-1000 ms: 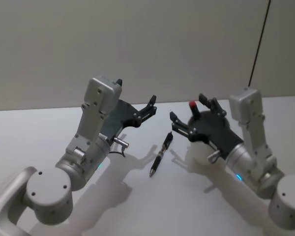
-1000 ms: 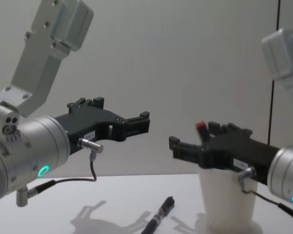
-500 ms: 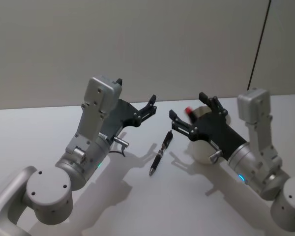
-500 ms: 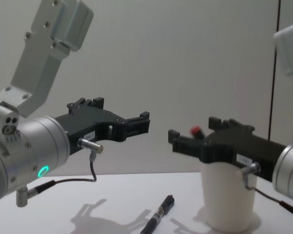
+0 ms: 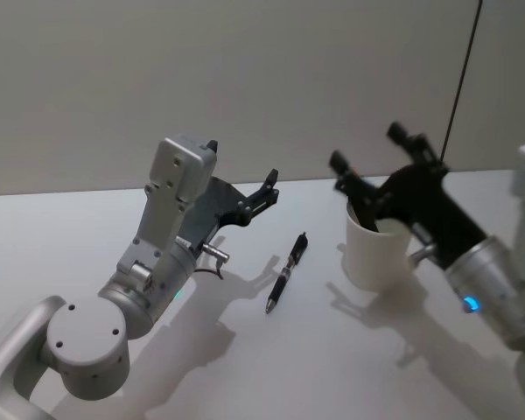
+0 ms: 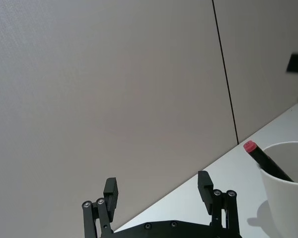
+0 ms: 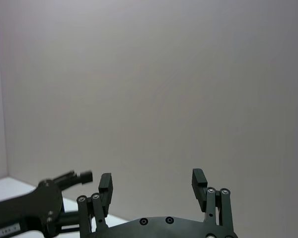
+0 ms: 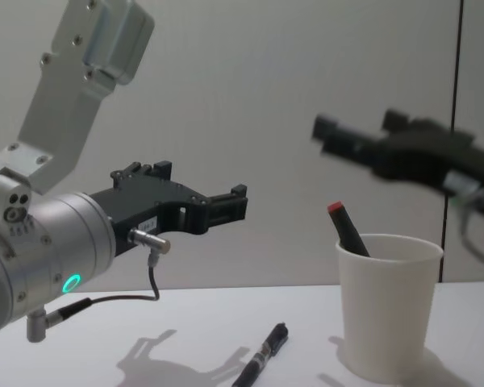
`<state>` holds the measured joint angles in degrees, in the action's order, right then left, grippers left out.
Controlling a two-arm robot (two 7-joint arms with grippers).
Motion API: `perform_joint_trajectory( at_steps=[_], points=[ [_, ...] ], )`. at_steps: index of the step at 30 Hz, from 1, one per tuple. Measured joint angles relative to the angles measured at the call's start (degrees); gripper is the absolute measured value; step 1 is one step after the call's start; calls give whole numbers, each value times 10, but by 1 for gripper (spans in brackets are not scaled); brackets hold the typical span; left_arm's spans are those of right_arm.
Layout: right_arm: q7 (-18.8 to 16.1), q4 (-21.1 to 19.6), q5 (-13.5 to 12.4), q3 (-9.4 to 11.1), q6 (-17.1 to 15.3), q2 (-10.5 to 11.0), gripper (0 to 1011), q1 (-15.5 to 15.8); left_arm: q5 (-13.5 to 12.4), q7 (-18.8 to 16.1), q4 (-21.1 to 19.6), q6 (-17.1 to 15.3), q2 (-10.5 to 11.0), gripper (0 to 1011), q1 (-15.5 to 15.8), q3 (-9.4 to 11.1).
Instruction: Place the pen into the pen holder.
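right end effector (image 5: 366, 147) hovered above pen holder (image 5: 376, 258), fingers apart, empty | red-capped pen (image 8: 348, 230) leaned inside it, near surface (image 5: 70, 236) far edge | black pen (image 5: 286, 273) lay beside | left end effector (image 5: 241, 164) raised, fingers apart

Head looks down, chest across — sharing cup (image 5: 367, 259).

Pose: left arm bent at the elbow, wrist extended forward toward centre; left claw (image 5: 268, 191) roughly level, fingers spread apart, empty. The right arm comes in from the right, forearm sloping upward; right claw (image 5: 368, 149) higher than the left, fingers spread, nothing between them. Blue light on each wrist.
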<state>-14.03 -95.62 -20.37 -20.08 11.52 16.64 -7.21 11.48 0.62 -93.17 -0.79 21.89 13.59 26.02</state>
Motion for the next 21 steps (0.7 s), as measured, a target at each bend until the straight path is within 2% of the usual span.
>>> perform_joint_trajectory(
  at_steps=[5,8,15,21],
  points=[
    [6,-36,-48,21,26,30,1001,20,0,0,0,0,0,1001,0,0],
    [13,-50,-64,32,36,44,1001,30,0,0,0,0,0,1001,0,0],
    [34,-70,-72,48,41,70,1001,51,0,0,0,0,0,1001,0,0],
    [62,-81,-57,59,30,90,1001,70,0,0,0,0,0,1001,0,0]
  ],
)
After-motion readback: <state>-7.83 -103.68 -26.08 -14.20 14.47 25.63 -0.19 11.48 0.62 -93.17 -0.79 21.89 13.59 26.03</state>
